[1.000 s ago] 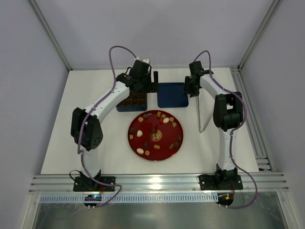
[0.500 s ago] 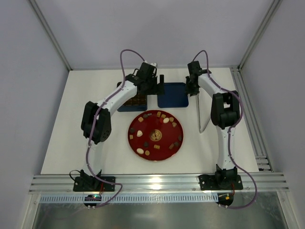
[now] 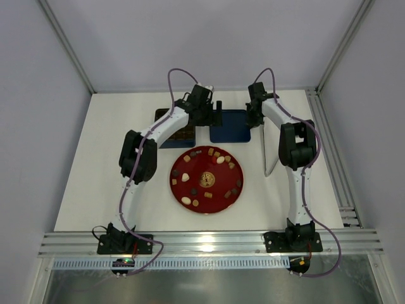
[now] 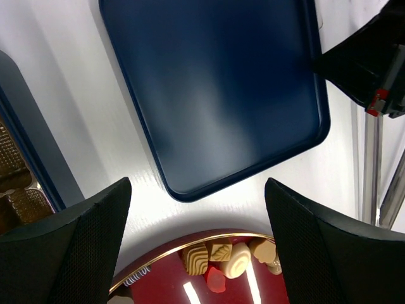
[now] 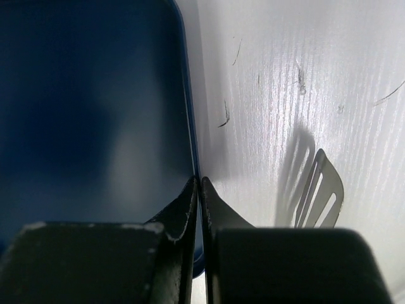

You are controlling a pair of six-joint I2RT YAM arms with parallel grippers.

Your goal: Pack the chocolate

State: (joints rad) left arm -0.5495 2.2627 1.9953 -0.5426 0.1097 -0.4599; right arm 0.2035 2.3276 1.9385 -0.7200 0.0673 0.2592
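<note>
The chocolate (image 3: 220, 159) lies as small scattered pieces on the red plate (image 3: 215, 201) at the centre of the top view, on the white tabletop (image 3: 95, 164). Just above the plate sits a dark blue tray (image 3: 231, 130), with the blue tin (image 3: 183, 134) to its left. The left gripper (image 4: 197, 190) hovers over the tray's left edge, its fingers (image 4: 76, 247) spread wide and empty. The right gripper (image 5: 198, 183) has its fingers pressed together at the tray's right rim; whether they pinch it is unclear.
</note>
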